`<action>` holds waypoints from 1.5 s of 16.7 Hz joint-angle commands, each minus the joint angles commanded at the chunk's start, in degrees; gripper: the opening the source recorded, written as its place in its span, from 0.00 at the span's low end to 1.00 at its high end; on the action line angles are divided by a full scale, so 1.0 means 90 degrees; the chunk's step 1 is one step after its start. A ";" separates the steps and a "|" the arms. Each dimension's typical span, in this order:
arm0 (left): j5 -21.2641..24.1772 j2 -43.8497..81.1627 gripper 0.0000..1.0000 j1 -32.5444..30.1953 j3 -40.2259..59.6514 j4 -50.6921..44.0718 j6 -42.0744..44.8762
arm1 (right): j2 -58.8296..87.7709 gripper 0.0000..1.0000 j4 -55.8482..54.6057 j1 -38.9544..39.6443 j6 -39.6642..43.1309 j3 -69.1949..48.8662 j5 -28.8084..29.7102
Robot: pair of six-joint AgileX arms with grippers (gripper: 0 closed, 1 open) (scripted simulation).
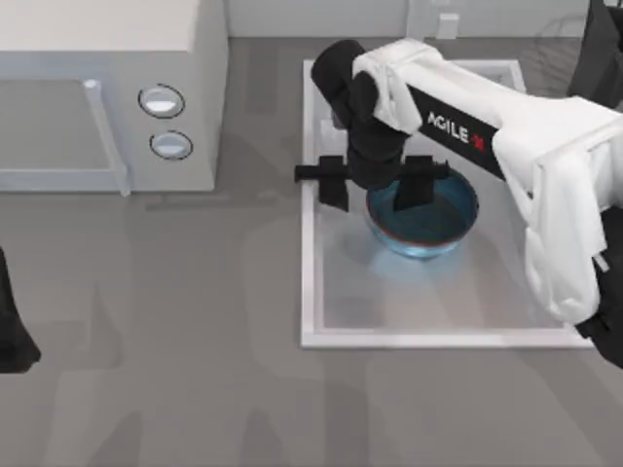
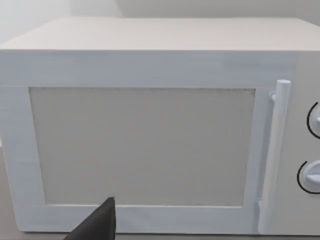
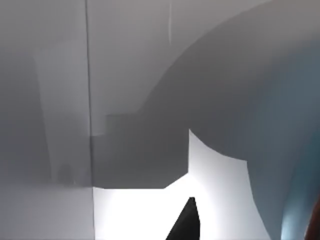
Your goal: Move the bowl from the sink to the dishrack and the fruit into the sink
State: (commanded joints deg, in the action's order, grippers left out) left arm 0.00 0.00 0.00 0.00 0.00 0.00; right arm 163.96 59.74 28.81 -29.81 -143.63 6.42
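My right claw (image 1: 375, 185) hangs over the bowl (image 1: 425, 219), at its 10 o'clock rim, fingers spread wide, one outside the rim, one inside; nothing held yet. The bowl sits in the sink (image 1: 321, 292), toward 12 o'clock. Risk, as I judge it: closing on a glossy curved rim could let the bowl slip or tip. The dishrack (image 1: 555, 39) is faint at 1 o'clock. My left claw is parked at the table's (image 1: 175, 389) left edge, facing the microwave (image 1: 107, 88); whether it's open I can't tell.
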 joint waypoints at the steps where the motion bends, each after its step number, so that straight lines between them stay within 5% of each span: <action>1: 0.0000 0.0000 1.00 0.0000 0.0000 0.0000 0.0000 | 0.0000 0.47 0.0000 0.0000 0.0000 0.0000 0.0000; 8: 0.0000 0.0000 1.00 0.0000 0.0000 0.0000 0.0000 | 0.0000 0.00 0.0000 0.0000 0.0000 0.0000 0.0000; 18: 0.0000 0.0000 1.00 0.0000 0.0000 0.0000 0.0000 | -0.0127 0.00 0.0069 0.0066 -0.0010 0.0101 0.0018; 25: 0.0000 0.0000 1.00 0.0000 0.0000 0.0000 0.0000 | -0.2182 0.00 0.1282 0.1289 -0.1006 0.1536 0.0154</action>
State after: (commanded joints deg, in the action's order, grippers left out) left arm 0.00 0.00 0.00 0.00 0.00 0.00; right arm 144.33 71.28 40.41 -38.86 -129.81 7.81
